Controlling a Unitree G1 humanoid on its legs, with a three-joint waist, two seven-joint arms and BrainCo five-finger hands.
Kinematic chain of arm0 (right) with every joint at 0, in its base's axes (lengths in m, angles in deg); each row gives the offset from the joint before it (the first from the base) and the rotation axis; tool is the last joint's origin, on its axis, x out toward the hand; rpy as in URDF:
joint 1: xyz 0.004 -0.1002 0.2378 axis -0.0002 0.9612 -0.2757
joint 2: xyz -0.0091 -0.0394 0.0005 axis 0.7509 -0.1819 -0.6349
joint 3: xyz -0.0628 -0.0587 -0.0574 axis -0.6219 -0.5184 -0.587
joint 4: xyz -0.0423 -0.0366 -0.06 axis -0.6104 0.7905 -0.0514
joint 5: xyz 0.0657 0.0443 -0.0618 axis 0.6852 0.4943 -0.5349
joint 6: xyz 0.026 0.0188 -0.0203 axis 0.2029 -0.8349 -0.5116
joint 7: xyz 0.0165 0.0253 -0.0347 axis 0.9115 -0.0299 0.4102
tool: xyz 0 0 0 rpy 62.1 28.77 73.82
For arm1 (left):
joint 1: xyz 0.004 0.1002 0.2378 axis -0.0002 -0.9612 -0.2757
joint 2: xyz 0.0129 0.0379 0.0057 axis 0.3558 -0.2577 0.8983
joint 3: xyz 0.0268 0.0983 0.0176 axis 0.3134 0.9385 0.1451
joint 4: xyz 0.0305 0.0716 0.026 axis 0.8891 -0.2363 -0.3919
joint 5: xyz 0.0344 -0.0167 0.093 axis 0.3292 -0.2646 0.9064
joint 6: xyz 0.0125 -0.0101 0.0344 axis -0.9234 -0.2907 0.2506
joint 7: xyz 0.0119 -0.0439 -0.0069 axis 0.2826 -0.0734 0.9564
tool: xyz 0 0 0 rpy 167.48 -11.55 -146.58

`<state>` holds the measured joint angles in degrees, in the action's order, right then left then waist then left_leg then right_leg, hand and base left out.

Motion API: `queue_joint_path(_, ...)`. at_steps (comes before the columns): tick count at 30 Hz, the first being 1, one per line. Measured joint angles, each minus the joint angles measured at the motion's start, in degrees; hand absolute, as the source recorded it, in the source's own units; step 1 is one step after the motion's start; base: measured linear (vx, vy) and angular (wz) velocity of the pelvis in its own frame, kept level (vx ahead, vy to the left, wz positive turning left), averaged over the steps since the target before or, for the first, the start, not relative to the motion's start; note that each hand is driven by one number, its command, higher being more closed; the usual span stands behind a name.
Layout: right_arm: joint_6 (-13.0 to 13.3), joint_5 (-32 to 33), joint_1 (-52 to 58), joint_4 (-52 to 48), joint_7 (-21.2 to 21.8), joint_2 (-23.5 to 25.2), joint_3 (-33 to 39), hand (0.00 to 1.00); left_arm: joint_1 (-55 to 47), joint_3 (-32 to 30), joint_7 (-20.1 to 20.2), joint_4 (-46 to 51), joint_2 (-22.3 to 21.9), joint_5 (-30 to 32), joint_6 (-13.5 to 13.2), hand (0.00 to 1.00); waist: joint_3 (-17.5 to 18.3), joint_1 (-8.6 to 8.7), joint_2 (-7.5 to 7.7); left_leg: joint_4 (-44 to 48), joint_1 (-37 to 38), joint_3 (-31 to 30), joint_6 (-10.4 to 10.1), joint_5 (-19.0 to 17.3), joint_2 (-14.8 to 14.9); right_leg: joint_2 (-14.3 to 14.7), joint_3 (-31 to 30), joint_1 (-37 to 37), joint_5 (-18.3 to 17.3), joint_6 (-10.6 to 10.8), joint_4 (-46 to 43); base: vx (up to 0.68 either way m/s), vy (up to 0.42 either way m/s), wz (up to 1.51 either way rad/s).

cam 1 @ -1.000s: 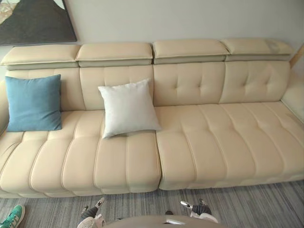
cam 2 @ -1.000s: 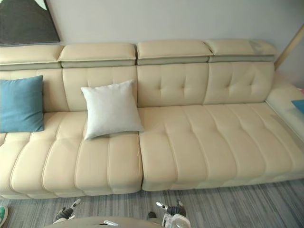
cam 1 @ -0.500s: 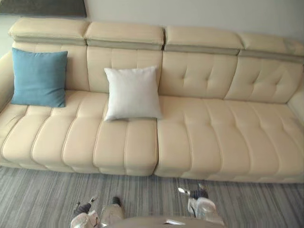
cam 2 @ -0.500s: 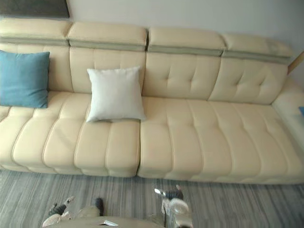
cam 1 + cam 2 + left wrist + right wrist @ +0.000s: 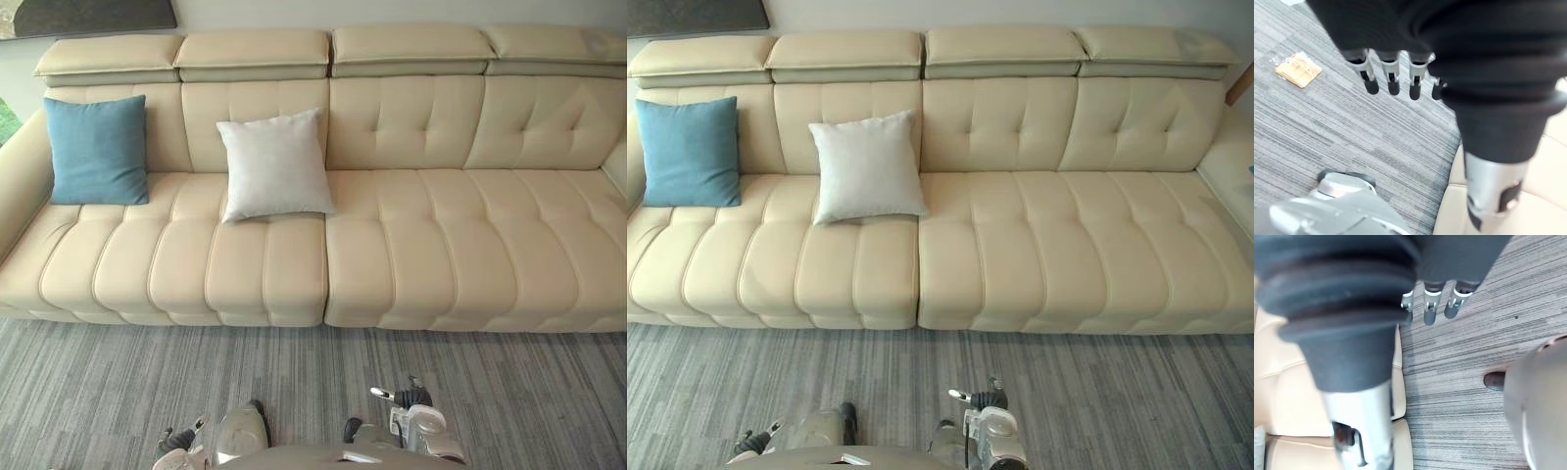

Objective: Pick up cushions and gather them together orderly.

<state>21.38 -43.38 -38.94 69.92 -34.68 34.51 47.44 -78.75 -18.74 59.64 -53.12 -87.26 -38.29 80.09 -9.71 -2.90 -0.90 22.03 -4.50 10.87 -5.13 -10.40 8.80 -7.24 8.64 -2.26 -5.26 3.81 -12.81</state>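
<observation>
A blue cushion leans upright against the backrest at the left end of the cream sofa. A white cushion leans on the backrest about one seat to its right, apart from the blue one. Both of my hands hang low over the carpet, well short of the sofa. My left hand has straight fingers and holds nothing. My right hand also has relaxed fingers and is empty.
Grey striped carpet lies between me and the sofa. The sofa's right half has bare seats. A dark picture hangs on the wall at upper left. A small tan square lies on the carpet.
The whole picture has shifted: the sofa sits higher in view and more carpet shows in front, so the camera moved. Both cushions keep their places on the sofa.
</observation>
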Motion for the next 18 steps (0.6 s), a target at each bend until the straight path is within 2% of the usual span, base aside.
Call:
queue_joint_path(1,-0.1,0.0,0.2,0.1,0.0,0.3,0.6,0.00,-0.2,-0.4,0.0,0.0,-0.4,0.0,0.2,0.00,0.2,0.12,-0.41,-1.0,1.4,0.6,-0.3,-1.6,-0.3,0.0,-1.0,0.1,0.5,0.8,0.1,-0.14,0.192,-0.42)
queue_joint_path(2,-0.3,0.0,0.8,0.3,0.1,1.3,1.7,0.00,-1.0,-0.9,0.1,0.0,-0.1,0.0,0.4,0.00,0.8,0.05,-0.08,-2.6,1.7,2.2,-0.3,-1.8,-1.3,-0.2,-2.2,0.0,1.3,0.8,1.3,-0.12,0.214,-0.53)
queue_joint_path(3,-0.3,0.0,1.4,0.5,0.2,2.0,2.1,0.00,-1.9,-1.8,0.1,0.0,0.1,0.0,0.4,0.00,2.4,0.20,1.07,-4.7,2.4,3.5,-0.3,-1.6,-2.3,-0.7,-3.5,0.0,2.6,1.0,2.8,-0.07,0.155,-0.57)
queue_joint_path(5,-0.4,0.0,2.0,1.5,0.2,2.4,2.7,0.00,-2.6,-2.0,0.2,-0.1,0.5,0.1,0.4,0.00,3.4,0.76,2.15,-8.0,3.8,3.8,-0.3,-1.6,-4.3,-0.9,-5.2,0.2,3.8,0.2,5.0,-0.03,0.125,-0.34)
queue_joint_path(8,-0.7,0.0,2.3,3.9,0.2,2.3,5.7,0.00,-3.0,-2.0,0.3,-1.4,0.8,0.1,0.5,0.00,5.1,1.70,2.16,-13.5,4.9,3.3,-0.1,-0.7,-7.0,-1.1,-7.4,0.2,5.5,-1.1,8.4,0.02,0.073,-0.11)
queue_joint_path(9,-0.7,0.1,2.2,4.2,0.2,2.3,6.5,0.00,-2.9,-2.0,0.4,-2.0,0.8,0.1,0.5,0.00,5.5,1.99,2.44,-15.7,5.8,3.2,0.0,0.4,-7.6,-1.1,-7.9,0.2,6.3,-0.7,9.3,0.07,0.030,-0.07)
queue_joint_path(10,-0.7,0.1,2.2,4.4,0.2,2.2,6.9,0.00,-2.8,-2.0,0.4,-2.6,0.9,0.1,0.5,0.00,5.7,1.98,2.49,-16.7,6.8,3.2,0.0,1.1,-7.8,-1.1,-8.0,0.4,6.4,-0.4,9.7,0.12,-0.004,-0.21)
queue_joint_path(11,-0.7,0.1,2.6,4.4,0.2,2.1,8.0,0.00,-2.4,-1.8,0.6,-3.4,0.6,0.3,0.7,0.00,5.8,1.98,1.62,-17.7,7.7,2.9,0.4,2.6,-7.7,-0.3,-8.4,0.7,6.5,-0.2,9.9,0.12,-0.012,-0.25)
queue_joint_path(13,-0.7,0.2,2.9,4.4,0.1,2.1,8.3,0.00,-2.2,-1.8,1.1,-3.8,0.4,0.7,0.8,0.00,5.9,1.98,1.55,-18.1,8.2,2.5,0.9,3.6,-7.5,0.3,-8.9,1.0,6.6,0.0,10.5,0.10,-0.018,-0.30)
queue_joint_path(15,-0.7,0.8,3.0,4.4,0.1,2.1,8.5,0.00,-1.6,-1.8,1.7,-4.3,0.4,1.5,0.9,0.00,6.1,2.06,1.27,-18.3,9.6,4.2,0.9,3.9,-6.8,1.5,-11.2,1.2,7.2,0.8,11.3,0.13,-0.032,-0.57)
queue_joint_path(18,-0.5,1.9,3.0,4.3,0.1,2.3,10.0,0.00,-1.1,-1.7,3.1,-4.6,0.7,4.0,0.9,0.00,6.1,2.06,1.33,-18.0,9.8,8.2,0.8,2.9,-5.9,2.9,-14.7,0.0,8.4,0.6,12.4,0.08,-0.017,-0.65)
